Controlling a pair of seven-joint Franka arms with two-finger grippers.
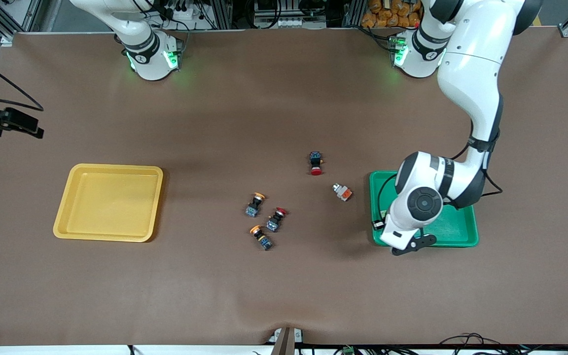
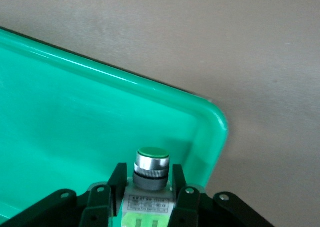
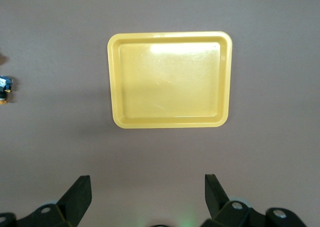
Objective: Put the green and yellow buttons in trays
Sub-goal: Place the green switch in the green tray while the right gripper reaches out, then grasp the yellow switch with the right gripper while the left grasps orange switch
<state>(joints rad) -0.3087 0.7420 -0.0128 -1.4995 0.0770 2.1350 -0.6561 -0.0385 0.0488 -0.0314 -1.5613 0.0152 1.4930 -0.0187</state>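
While we hold the green-capped button over the green tray, these are the risks we judge from here.

Left gripper (image 2: 146, 197): its fingers are pressed against the white body of the green-capped button (image 2: 151, 168), held low over a corner of the green tray (image 2: 210, 137).
Risk of release: if we let go this close to the rim, the button may hit the wall and tip, or roll out onto the table. We think a release more toward the middle of the tray is safer.
Right gripper (image 3: 147, 194): its fingers are spread wide and hold nothing; it is moving high up near the yellow tray (image 3: 170, 122), which has no button in it.
Remaining buttons: two yellow-capped buttons (image 1: 256, 203) (image 1: 261, 236) lie close to a red-capped button (image 1: 276, 218) in the middle of the table.
Risk of mix-up: we may pinch or push the red one, because the three lie so near each other.
Orange-block button (image 1: 342, 192): it lies on the table just beside the green tray; the left arm could knock it when it leaves.
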